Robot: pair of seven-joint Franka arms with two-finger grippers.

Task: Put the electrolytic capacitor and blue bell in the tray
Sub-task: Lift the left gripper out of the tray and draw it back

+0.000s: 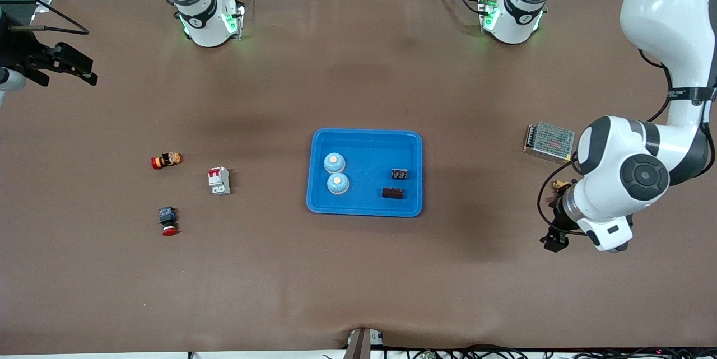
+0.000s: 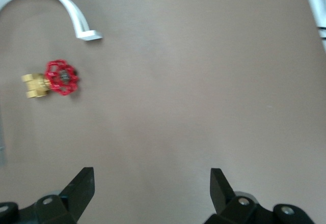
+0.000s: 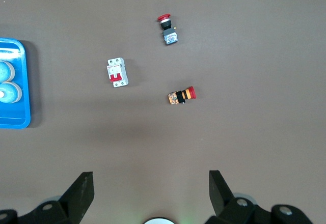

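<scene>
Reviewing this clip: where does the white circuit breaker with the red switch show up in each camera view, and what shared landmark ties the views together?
Front view: the white circuit breaker with the red switch lies on the brown table, toward the right arm's end from the shallow bright blue plastic tray.
Left wrist view: not in it.
Right wrist view: on the brown table, near the picture's middle.
Shared landmark: the tray, whose corner shows in the right wrist view.

Brown surface [image 1: 358,269]. Directly on it: blue tray [image 1: 365,210], mid-surface; white circuit breaker [image 1: 219,181]; two red-capped push-buttons [image 1: 166,161] [image 1: 168,220]; metal mesh-topped box [image 1: 549,142]; brass valve, red handwheel [image 2: 51,80], below left hand [image 2: 152,191].
</scene>
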